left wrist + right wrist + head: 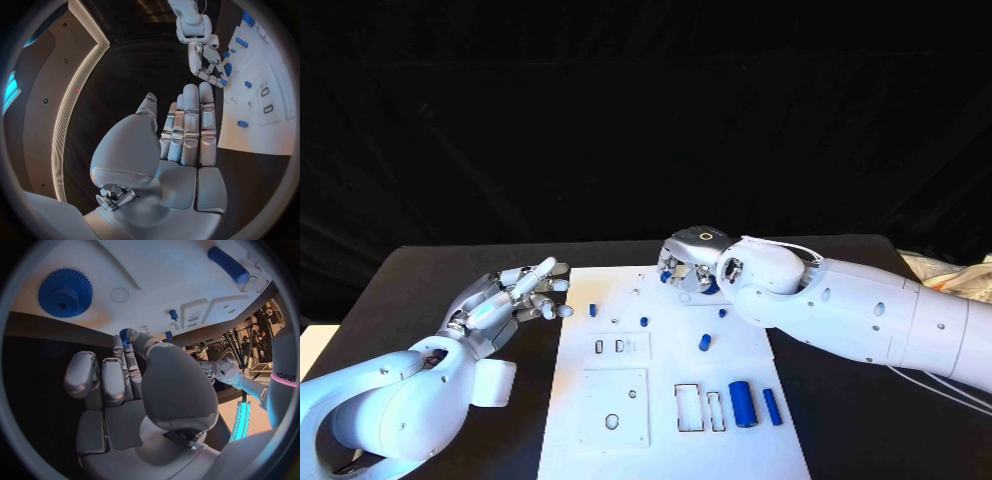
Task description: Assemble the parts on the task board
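Task board point(733, 440): flat white rectangular plate, matte, at the centre of the black counter point(430, 280), long side running from 12 to 6 o'clock. Surface carries cut-out slots: two small slots side by side in a raised square panel point(615, 347) at mid-left, an oval hole point(612, 422) in a larger panel toward 7 o'clock, two narrow rectangular frames point(700, 408) near 6 o'clock.

Parts: two blue cylinders point(741, 402) lying side by side just right of the frames, the thicker one inboard. Small blue pegs point(705, 342) scattered across the board's upper half, some upright. Right wrist view shows a blue toothed gear point(65, 292) lying flat on the board.

Left hand point(516, 300): at 9 o'clock off the board's left edge, fingers straight and extended, gripping nothing.

Right hand point(692, 262): over the board's far edge near 12 o'clock, fingers curled downward, fingertips pinching a small blue part point(125, 335).
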